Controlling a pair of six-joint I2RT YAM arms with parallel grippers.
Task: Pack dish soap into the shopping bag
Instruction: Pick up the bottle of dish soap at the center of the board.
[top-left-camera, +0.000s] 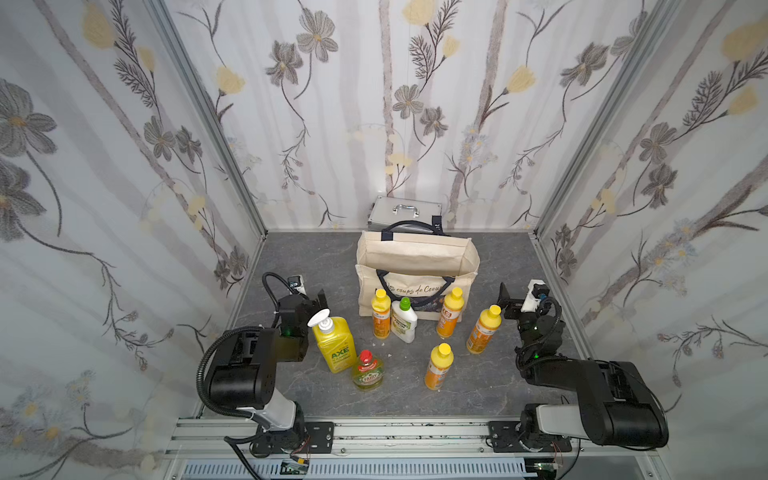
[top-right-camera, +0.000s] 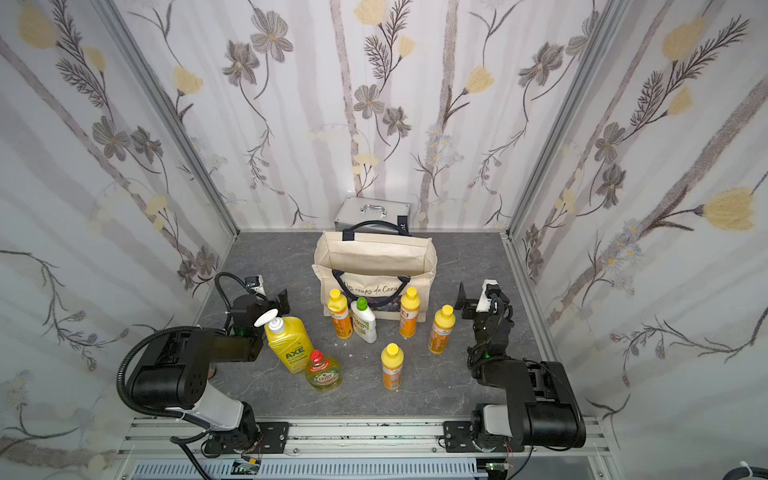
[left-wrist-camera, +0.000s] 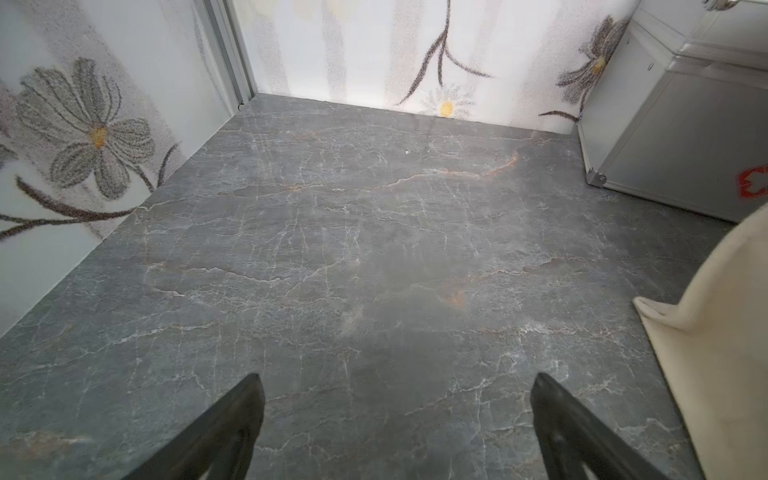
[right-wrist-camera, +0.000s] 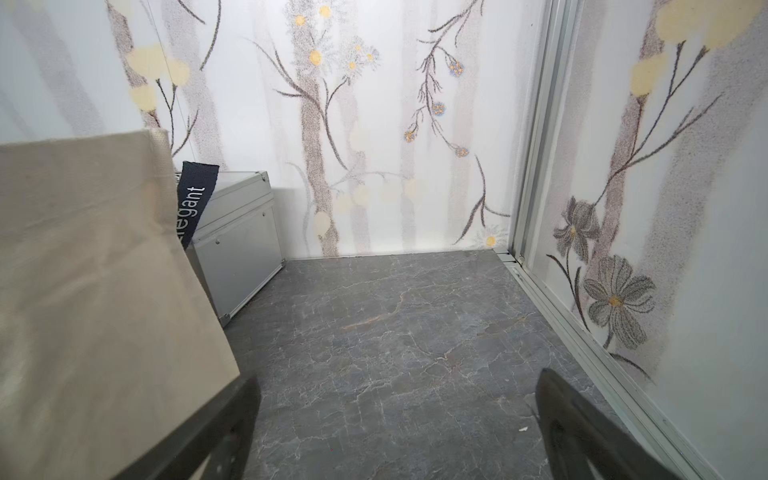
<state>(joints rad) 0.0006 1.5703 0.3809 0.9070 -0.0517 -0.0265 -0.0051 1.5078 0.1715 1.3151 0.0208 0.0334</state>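
Though beside the left pincer (left-wrist-camera: 395, 376), AXE bottle (top-left-camera: 334, 345) outside it

The grey marbled table (top-left-camera: 307, 257) carries the bag (top-left-camera: 417, 255) upright, with the case (top-left-camera: 405, 211) just behind it, perhaps touching. In front stand four orange bottles (top-left-camera: 451, 318), a white bottle (top-left-camera: 404, 323), the AXE bottle (top-left-camera: 334, 349) and the Fairy bottle (top-left-camera: 367, 375). A few white specks (top-left-camera: 390, 355) lie between them.
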